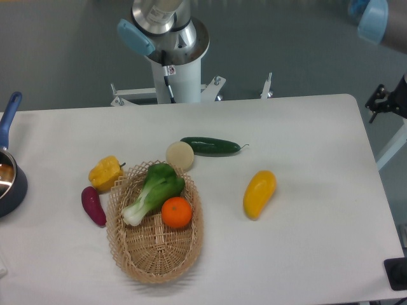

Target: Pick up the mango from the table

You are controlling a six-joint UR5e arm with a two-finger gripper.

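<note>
The mango (259, 193) is a smooth yellow oval shading to orange at its upper end. It lies alone on the white table (305, 127), right of centre. At the right edge of the frame, past the table's far right corner, a black piece that looks like my gripper (389, 100) is mostly cut off by the frame. It is far from the mango and touches nothing I can see. Its jaws do not show well enough to read.
A wicker basket (156, 251) left of the mango holds bok choy (154, 187) and an orange (177, 212). Around it lie a yellow bell pepper (105, 172), a purple eggplant (93, 206), a pale onion (180, 155) and a cucumber (211, 146). A blue-handled pot (7, 178) sits at the left edge.
</note>
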